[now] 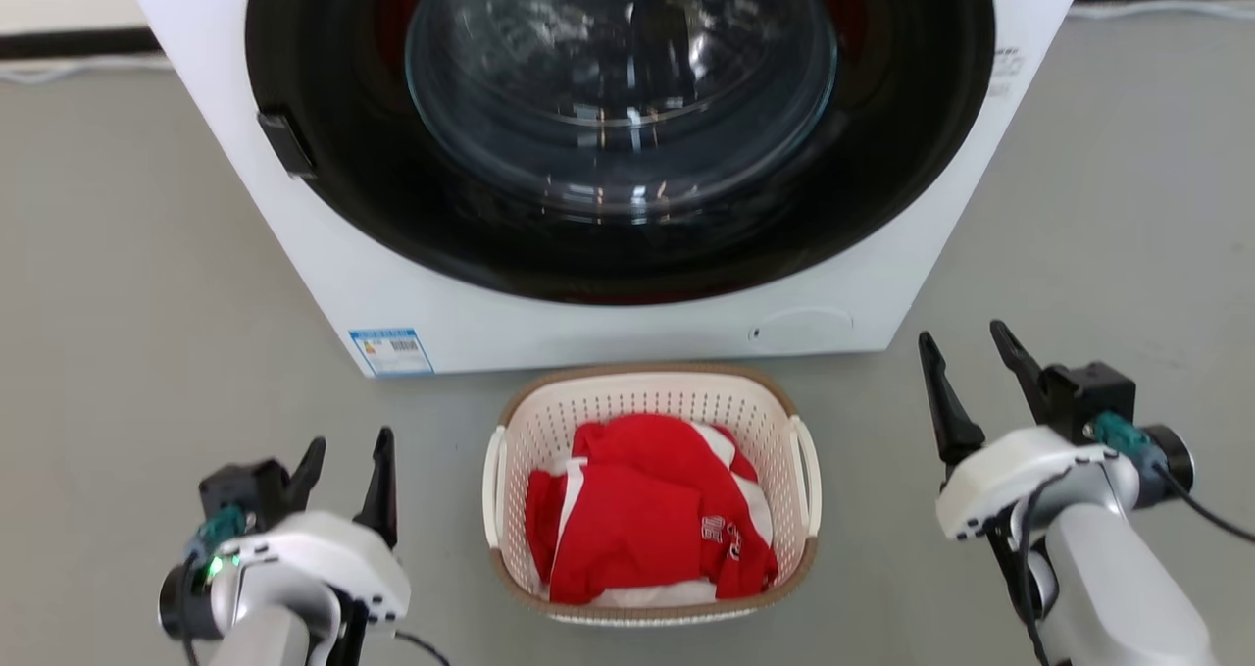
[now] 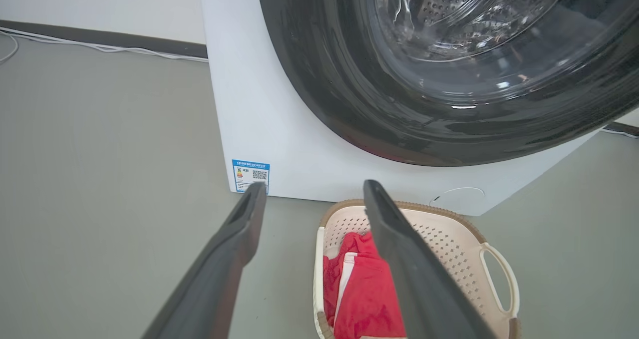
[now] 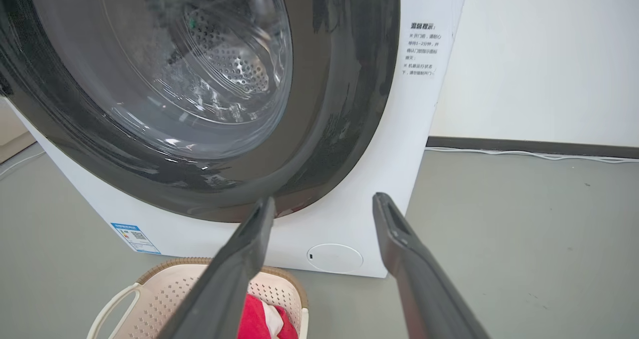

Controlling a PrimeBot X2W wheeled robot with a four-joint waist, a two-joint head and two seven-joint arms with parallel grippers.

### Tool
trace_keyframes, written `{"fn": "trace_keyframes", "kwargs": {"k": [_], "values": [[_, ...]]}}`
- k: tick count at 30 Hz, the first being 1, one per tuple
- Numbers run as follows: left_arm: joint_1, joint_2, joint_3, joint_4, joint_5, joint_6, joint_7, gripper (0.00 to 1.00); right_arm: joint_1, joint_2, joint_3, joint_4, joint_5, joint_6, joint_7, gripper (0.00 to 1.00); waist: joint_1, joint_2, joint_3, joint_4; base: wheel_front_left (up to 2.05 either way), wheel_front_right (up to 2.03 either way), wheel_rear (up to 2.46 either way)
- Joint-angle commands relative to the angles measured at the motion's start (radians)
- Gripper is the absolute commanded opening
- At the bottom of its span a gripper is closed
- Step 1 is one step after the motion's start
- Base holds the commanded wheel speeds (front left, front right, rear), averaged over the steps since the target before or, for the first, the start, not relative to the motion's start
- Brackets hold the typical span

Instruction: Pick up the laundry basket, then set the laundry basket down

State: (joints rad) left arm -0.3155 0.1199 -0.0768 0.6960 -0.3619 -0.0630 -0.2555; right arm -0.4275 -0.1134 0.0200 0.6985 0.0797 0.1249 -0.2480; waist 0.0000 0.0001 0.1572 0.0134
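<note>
**Cream-white perforated plastic laundry basket [image 1: 637,396] rests on the grey floor [image 1: 147,303], both claws wide and empty**

Head view: the laundry basket, rounded-rectangular with a brown woven-look rim and white loop handles [image 1: 810,480], stands just in front of the foot of the white front-loading washing machine [image 1: 608,328], below its round dark glass door [image 1: 618,107]. A crumpled red and white garment [image 1: 637,519] lies inside it. The left gripper [image 1: 350,438] hovers over the floor to the basket's left and the right gripper [image 1: 961,333] to its right. Both are apart from it, dark fingers spread wide with nothing between them.

Left wrist view: the two fingers stand well apart. The right one crosses in front of the basket, and a blue label [image 2: 250,175] at the machine's lower corner sits just past the left one.

Right wrist view: the fingers are spread wide before the machine's base and the floor. The basket's rim and one handle show at the lower left, partly behind the left finger
</note>
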Motion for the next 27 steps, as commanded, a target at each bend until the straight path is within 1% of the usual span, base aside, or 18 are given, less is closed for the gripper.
{"fn": "trace_keyframes", "kwargs": {"k": [1, 7, 12, 16, 26, 27], "values": [[0.016, 0.015, 0.045, -0.039, 0.011, -0.008, -0.006, 1.00, 0.023, 0.006, 0.011, -0.044, -0.009, 0.006, -0.014, 1.00, 0.0000, -0.0001, -0.029, -0.001, 0.00, 0.00, 0.00], [0.100, -0.003, 0.101, -0.102, 0.043, -0.020, -0.006, 1.00, 0.115, 0.013, -0.002, -0.147, -0.019, 0.006, -0.014, 1.00, 0.0000, -0.0001, -0.087, -0.006, 0.00, 0.00, 0.00], [0.161, -0.017, 0.132, -0.139, 0.062, -0.030, -0.006, 1.00, 0.186, 0.018, -0.011, -0.209, -0.022, 0.006, -0.014, 1.00, 0.0000, -0.0001, -0.129, -0.013, 0.00, 0.00, 0.00], [0.199, -0.027, 0.150, -0.159, 0.073, -0.038, -0.006, 1.00, 0.229, 0.023, -0.020, -0.237, -0.026, 0.006, -0.014, 1.00, 0.0000, -0.0001, -0.157, -0.019, 0.00, 0.00, 0.00], [0.235, -0.043, 0.170, -0.204, 0.100, -0.048, -0.006, 1.00, 0.285, 0.032, -0.037, -0.274, -0.032, 0.006, -0.014, 1.00, 0.0000, -0.0001, -0.184, -0.013, 0.00, 0.00, 0.00], [0.252, -0.054, 0.139, -0.180, 0.090, -0.043, 0.000, 0.00, 0.293, 0.034, -0.055, -0.245, -0.020, 0.000, 0.000, 0.00, 0.0000, -0.0001, -0.184, -0.014, 0.00, 0.00, 0.00]]}}
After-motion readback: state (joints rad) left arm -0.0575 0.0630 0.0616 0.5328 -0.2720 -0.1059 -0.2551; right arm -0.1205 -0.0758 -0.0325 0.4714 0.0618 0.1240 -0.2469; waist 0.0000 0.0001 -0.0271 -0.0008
